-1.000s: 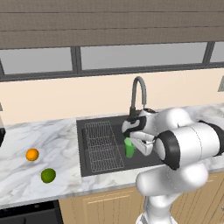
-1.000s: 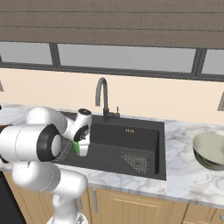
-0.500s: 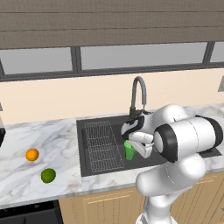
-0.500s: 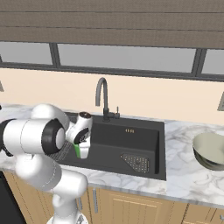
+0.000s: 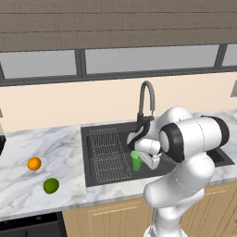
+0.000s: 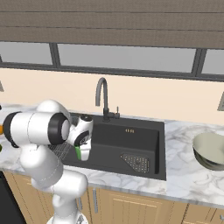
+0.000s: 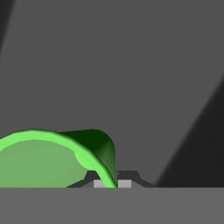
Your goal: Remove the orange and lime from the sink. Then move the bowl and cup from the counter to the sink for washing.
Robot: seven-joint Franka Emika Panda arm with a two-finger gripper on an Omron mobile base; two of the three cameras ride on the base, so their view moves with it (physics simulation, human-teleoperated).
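While the gripper (image 5: 137, 156) pinches the rim of the cup (image 5: 135, 160), fingers clamped tight on its wall, the job looks well past halfway. In the hand view the bright green rim of that cup curves right up against the fingertips (image 7: 124, 183), with the dark floor of the sink (image 5: 106, 134) spread out beyond it. So the cup hangs just under the hand, low over the basin, beside the wire rack (image 5: 109, 152); whether its base already touches the bottom, I cannot tell from here.

A little further out from the gripper, behind it, stands the faucet (image 5: 146, 99). Well off to the hand's left side on the counter (image 5: 60, 148) sit the lime (image 5: 51, 185) and, just beyond it, the orange (image 5: 34, 163), both clear of the sink, so that first part reads as done. Far out on the opposite side, the bowl (image 6: 211, 151) waits on the marble, well apart from the gripper, not yet moved.

As for the arm, it folds forward from the base, elbow bulging toward the cabinets, wrist bent so the hand points down into the basin near its front edge. What's left, by my reckoning: let go of the cup, then swing across for the bowl.
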